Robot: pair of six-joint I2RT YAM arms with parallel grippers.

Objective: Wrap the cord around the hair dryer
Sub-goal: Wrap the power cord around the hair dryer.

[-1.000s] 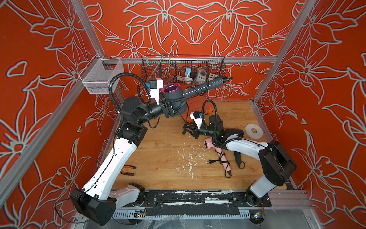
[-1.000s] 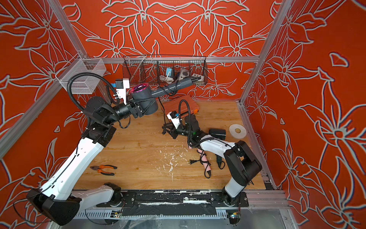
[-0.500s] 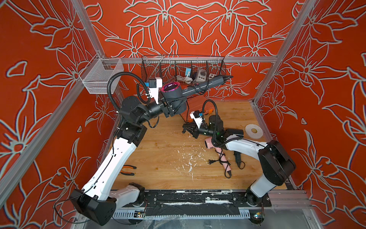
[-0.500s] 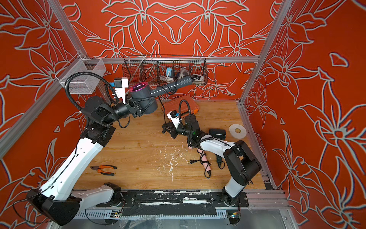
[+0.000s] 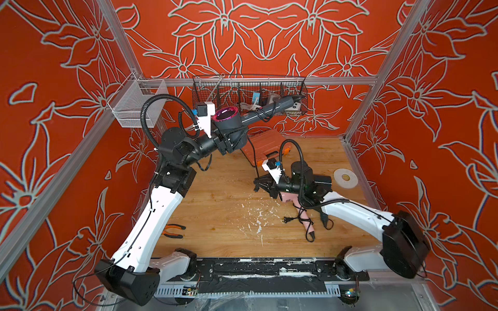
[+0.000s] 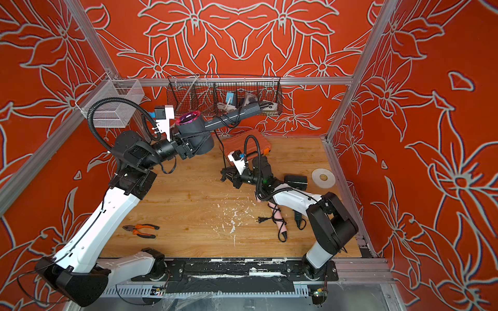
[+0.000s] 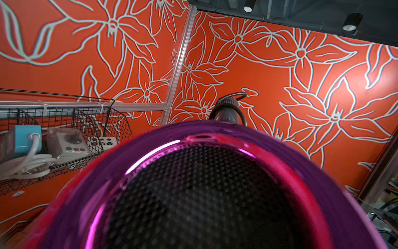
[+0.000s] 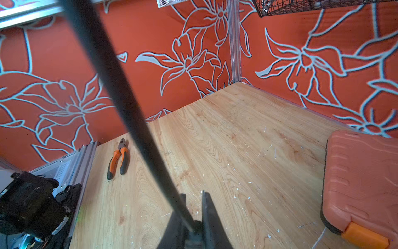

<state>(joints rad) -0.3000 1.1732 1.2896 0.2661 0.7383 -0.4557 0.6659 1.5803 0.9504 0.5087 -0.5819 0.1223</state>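
Above the table (image 5: 215, 215), newly clamps right tool (image 5: 256, 185) on cord (image 8: 129, 112). Grips hair dryer (image 5: 229, 122) in left tool (image 5: 234, 136). Looks ready for winding.

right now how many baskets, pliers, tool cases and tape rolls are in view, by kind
baskets: 2 (black wire basket, white mesh basket)
pliers: 1
orange case: 1
tape roll: 1
total: 5
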